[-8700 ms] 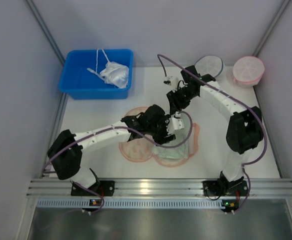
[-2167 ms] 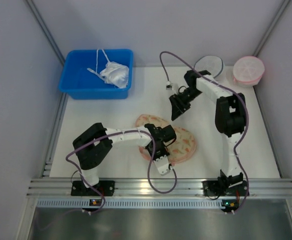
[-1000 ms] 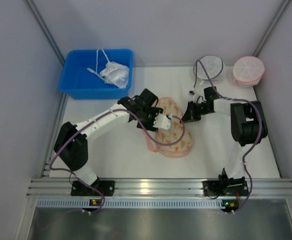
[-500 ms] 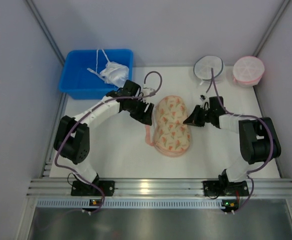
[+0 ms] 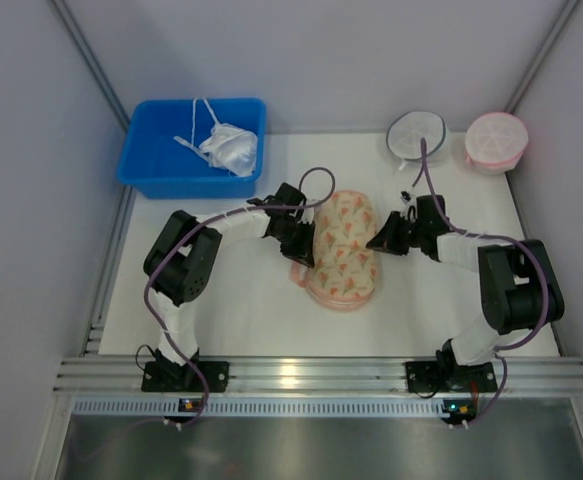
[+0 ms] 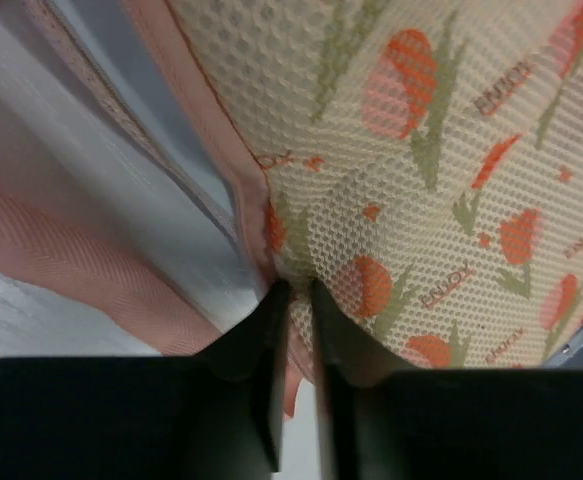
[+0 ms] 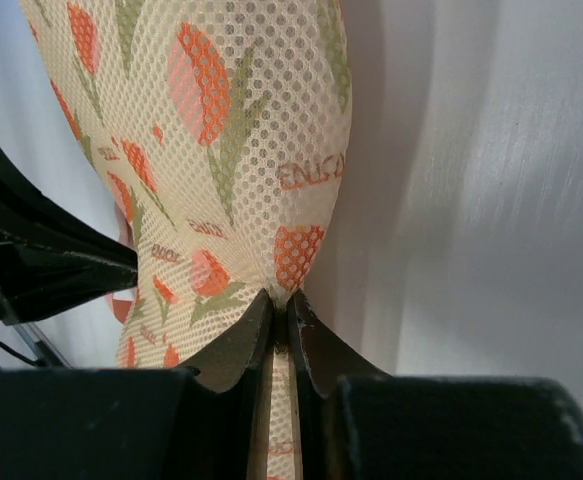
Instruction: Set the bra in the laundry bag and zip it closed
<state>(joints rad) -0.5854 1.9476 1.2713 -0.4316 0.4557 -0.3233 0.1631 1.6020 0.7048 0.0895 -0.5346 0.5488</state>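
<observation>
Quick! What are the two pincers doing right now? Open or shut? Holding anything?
Left pincer: closed, pinching the laundry bag by its pink rim.
Right pincer: closed, pinching the laundry bag's other side.

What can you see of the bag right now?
The bag is a figure-eight clamshell of cream mesh printed with orange flowers and green stems, edged by a pink rim. It lies flat on the table, folded shut. The left gripper pinches its left waist at the rim, the right gripper its right waist. The rim gapes on the left, so it looks not fully zipped.
</observation>
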